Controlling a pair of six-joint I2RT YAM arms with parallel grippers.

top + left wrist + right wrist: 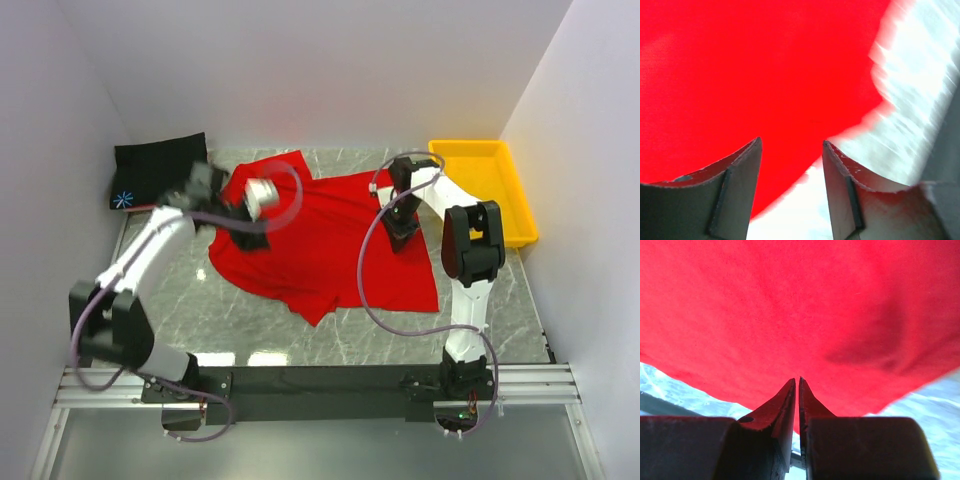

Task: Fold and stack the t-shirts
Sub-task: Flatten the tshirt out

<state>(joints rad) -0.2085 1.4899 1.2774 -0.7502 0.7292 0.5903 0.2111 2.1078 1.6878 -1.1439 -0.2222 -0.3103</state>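
On the marble table [200, 310], we see the red shirt [330, 250] spread between the two arms, with the black shirt [155, 170] folded in the far left corner. The left claw [791, 142] hangs over the red shirt's left edge, fingers apart and empty. The right claw [797, 381], fingers almost together, hovers over the red cloth towards its right side. A yellow tray [515, 215] sits at far right.

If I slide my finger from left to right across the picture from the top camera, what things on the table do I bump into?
black t-shirt → red t-shirt → yellow tray
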